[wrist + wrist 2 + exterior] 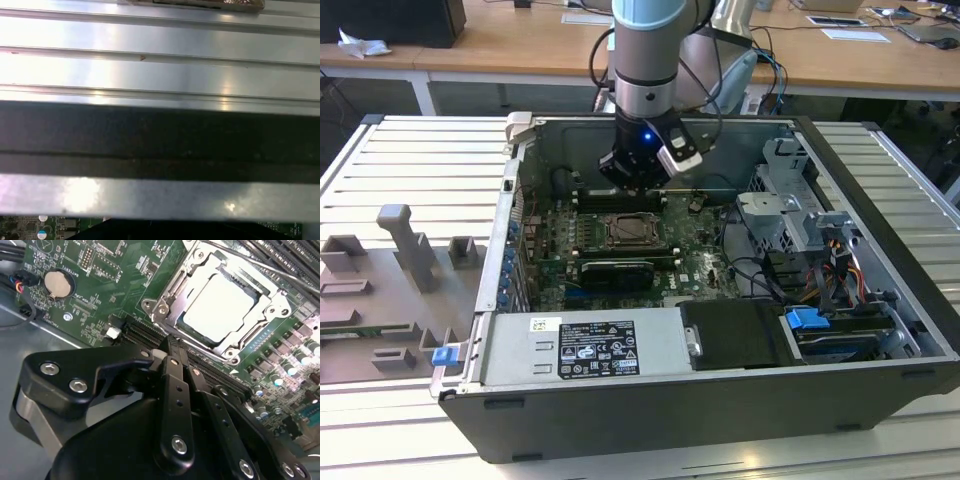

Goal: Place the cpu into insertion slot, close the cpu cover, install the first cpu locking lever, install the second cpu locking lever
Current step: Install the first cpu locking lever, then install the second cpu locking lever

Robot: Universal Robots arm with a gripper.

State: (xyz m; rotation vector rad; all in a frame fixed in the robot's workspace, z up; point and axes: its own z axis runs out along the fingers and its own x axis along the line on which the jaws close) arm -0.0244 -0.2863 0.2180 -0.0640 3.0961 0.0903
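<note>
Gripper: in the second wrist view the gripper (170, 352) took up the lower half of the frame, nearest the lens, its black fingers (172, 390) pressed together and pinching nothing, tips poised just short of the socket.
Arm: in the exterior view the gripper (638, 172) hung in the upper middle, reaching down into the open computer case (720, 400) above the board's far edge, probably so the tip could work at the socket's metal parts.
Chip: the cpu (217, 307) lay flat in the insertion slot (165, 302), upper right of the second wrist view, its pale face square with the frame, so seating looked done.
Cover: the cpu cover (272, 300) sat down around the chip, framing its face; I judged it closed.
Levers: a thin wire lever (270, 270) ran along the socket's far side; whether it was latched could not be told.
Board: the green circuit board (100, 285) spread beyond, with a round coin battery (59, 284) at upper left.
Socket from outside: the insertion slot (635, 232) sat mid-frame, just below the gripper.
</note>
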